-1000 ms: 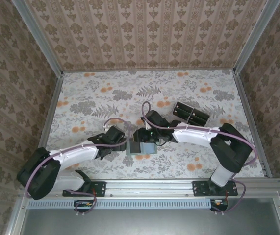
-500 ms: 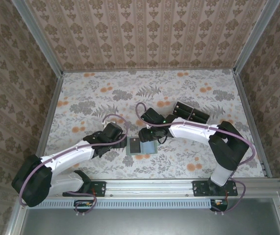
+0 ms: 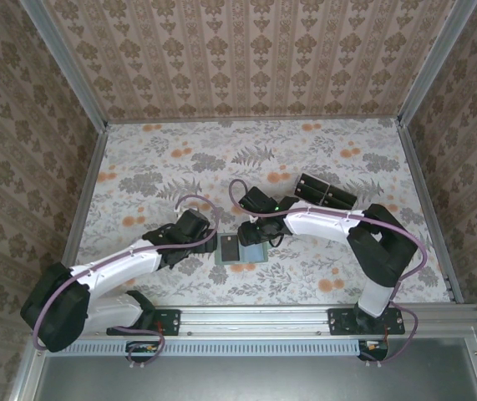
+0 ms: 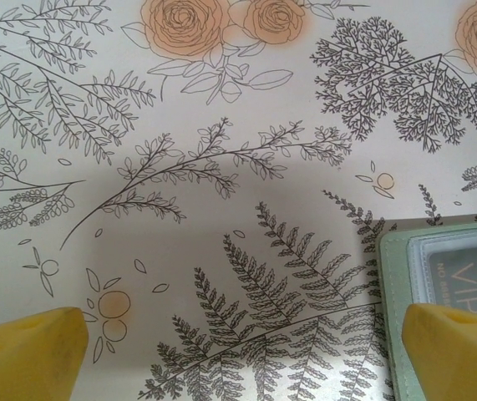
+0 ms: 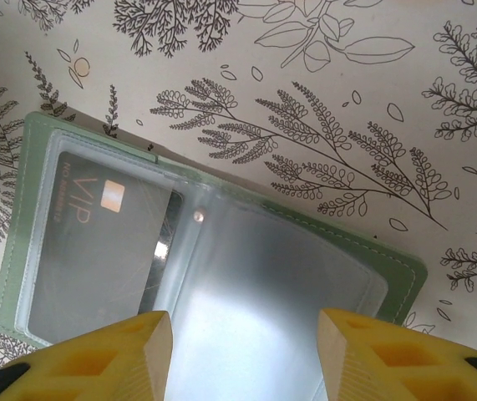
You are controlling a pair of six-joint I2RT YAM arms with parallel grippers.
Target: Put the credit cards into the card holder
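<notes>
The pale green card holder (image 3: 241,266) lies open on the floral table, between the two grippers. One black credit card (image 5: 96,242) marked VIP sits under the clear sleeve of its left half, and the right sleeve (image 5: 288,276) holds nothing. More black cards (image 3: 324,193) rest at the back right. My right gripper (image 5: 245,359) hovers open just over the holder's right sleeve, with nothing between its fingers. My left gripper (image 4: 242,359) is open over bare table just left of the holder (image 4: 397,276), whose edge and card corner (image 4: 472,276) show beside my right fingertip (image 4: 455,351).
The black cards at the back right seem to sit on a clear rack, its shape hard to make out. Patterned walls (image 3: 246,58) enclose the table on three sides. A metal rail (image 3: 255,319) with both arm bases runs along the near edge.
My right gripper has drawn back off the holder's left half, uncovering the black card in its sleeve. The left arm has risen slightly.
</notes>
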